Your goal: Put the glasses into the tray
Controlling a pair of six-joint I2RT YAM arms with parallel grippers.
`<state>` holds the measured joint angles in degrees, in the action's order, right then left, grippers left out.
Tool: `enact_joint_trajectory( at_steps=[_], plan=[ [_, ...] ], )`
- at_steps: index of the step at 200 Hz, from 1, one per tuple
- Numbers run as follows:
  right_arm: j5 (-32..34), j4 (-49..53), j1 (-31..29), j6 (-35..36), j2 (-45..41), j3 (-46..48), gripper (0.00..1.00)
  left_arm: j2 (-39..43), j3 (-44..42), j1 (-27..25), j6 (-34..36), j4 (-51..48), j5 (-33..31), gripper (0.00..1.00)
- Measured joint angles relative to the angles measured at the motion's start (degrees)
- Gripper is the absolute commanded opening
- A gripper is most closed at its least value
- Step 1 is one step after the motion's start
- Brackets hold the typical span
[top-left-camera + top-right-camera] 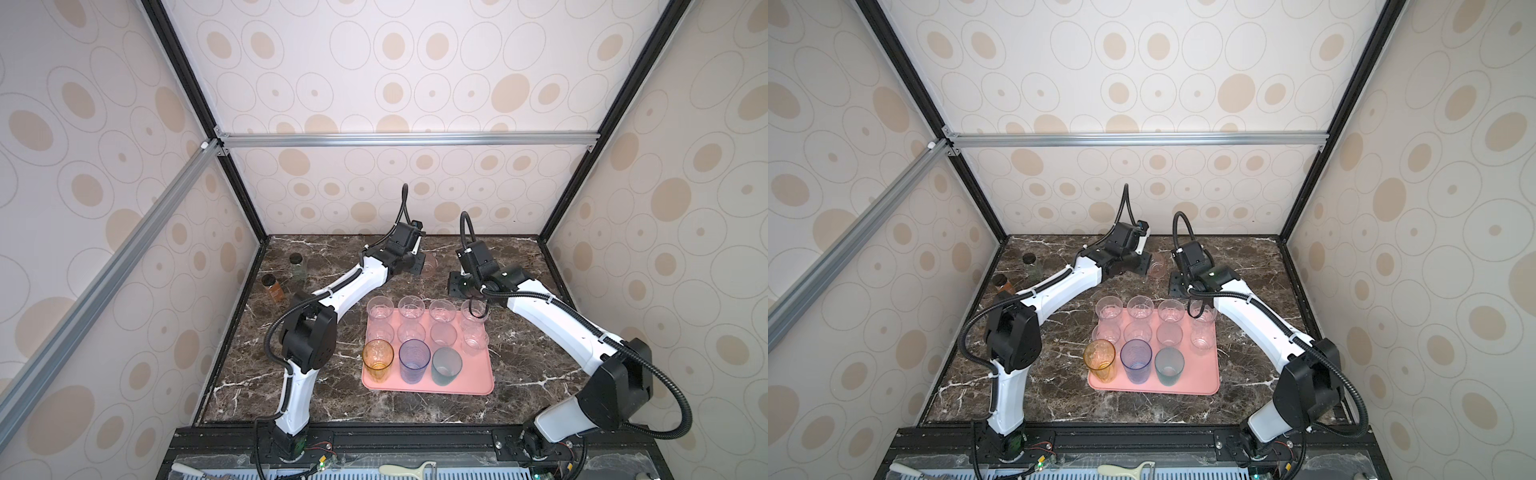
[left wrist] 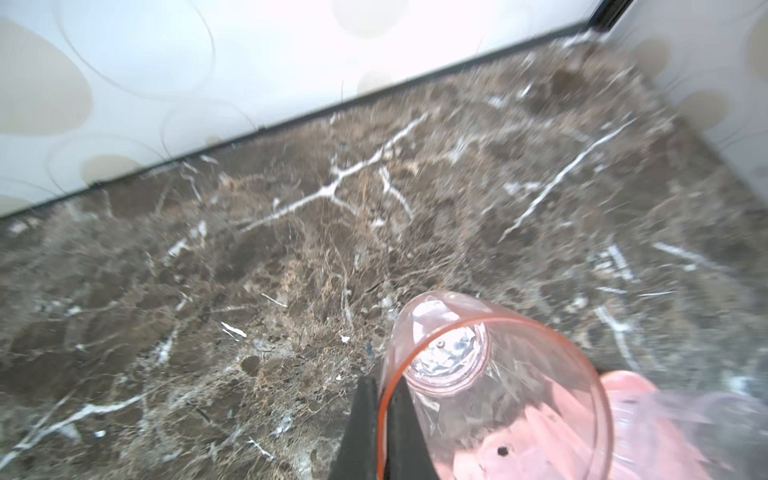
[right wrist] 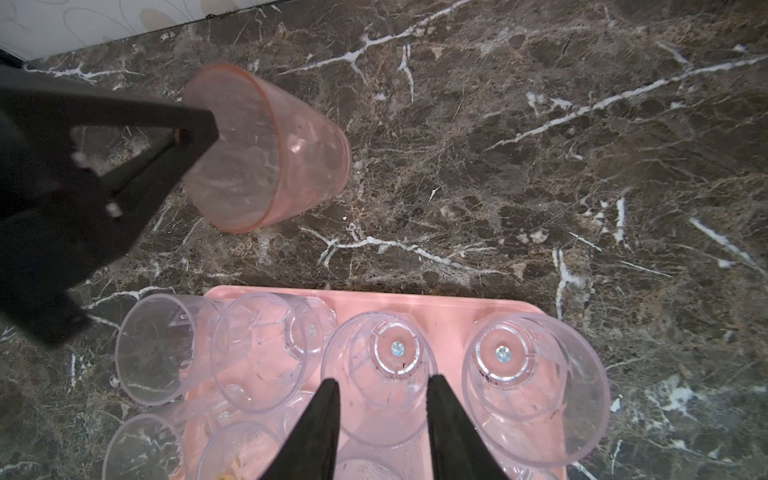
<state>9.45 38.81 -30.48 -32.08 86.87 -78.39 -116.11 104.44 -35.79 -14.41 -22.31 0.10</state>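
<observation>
- The table (image 1: 540, 374) is dark brown marble with white veins; 3 walls (image 1: 415, 83) of cream paper printed with beige ovals close it in, held by a black and silver frame
- The left gripper (image 2: 380, 386) pinches shut on the rim of the pink glass (image 3: 282, 153), tilted over the marble beyond the far edge of the tray (image 1: 469, 382)
- The right gripper (image 3: 383, 378) hangs part open and empty above the tray
- Clear, amber, blue and teal glasses (image 1: 411, 332) stand upright in rows there
</observation>
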Motion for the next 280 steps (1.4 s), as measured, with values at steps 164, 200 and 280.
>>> enact_joint_trajectory(
  at_steps=[164, 200, 280],
  plan=[
    [11.74, 2.73, -6.54, 1.29, 2.38, -10.4, 0.37, 20.57, -21.97, -8.61, -11.69, 12.0, -1.73, 0.02],
    [14.21, 3.87, -6.6, 2.25, 5.46, -11.61, 0.17, 21.07, -22.69, -9.31, -12.17, 12.61, -2.4, 0.05],
    [16.76, 6.62, -6.78, 2.69, 6.75, -11.72, 0.03, 24.65, -23.85, -10.32, -15.72, 14.69, -0.17, 0.32]
  ],
)
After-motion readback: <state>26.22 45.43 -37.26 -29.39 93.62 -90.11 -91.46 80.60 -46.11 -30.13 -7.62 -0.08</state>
